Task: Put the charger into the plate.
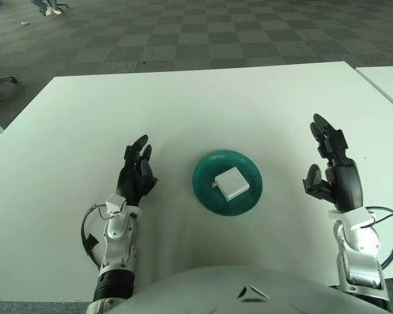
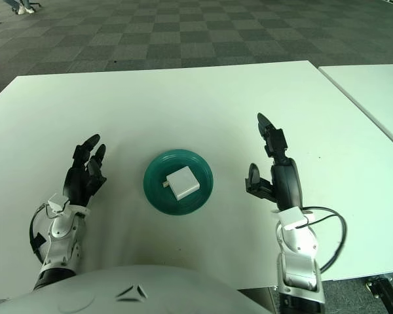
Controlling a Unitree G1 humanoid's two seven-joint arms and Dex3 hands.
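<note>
In the green plate (image 1: 206, 196): white charger (image 1: 232, 183), flat, square, probably light, rigid and smooth; best pinched across opposite edges. Left hand (image 1: 136, 178) and right hand (image 1: 332, 176) both spread, holding nothing, flanking plate.

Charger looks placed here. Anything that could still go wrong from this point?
Little, but two things. The white charger lies flat inside the green plate, so the goal looks met; the right robot hand is open, right of the plate and apart from it, and a careless sweep toward the centre could knock the light plate. The left robot hand, open on the plate's left side, poses the same risk if it swings inward.
</note>
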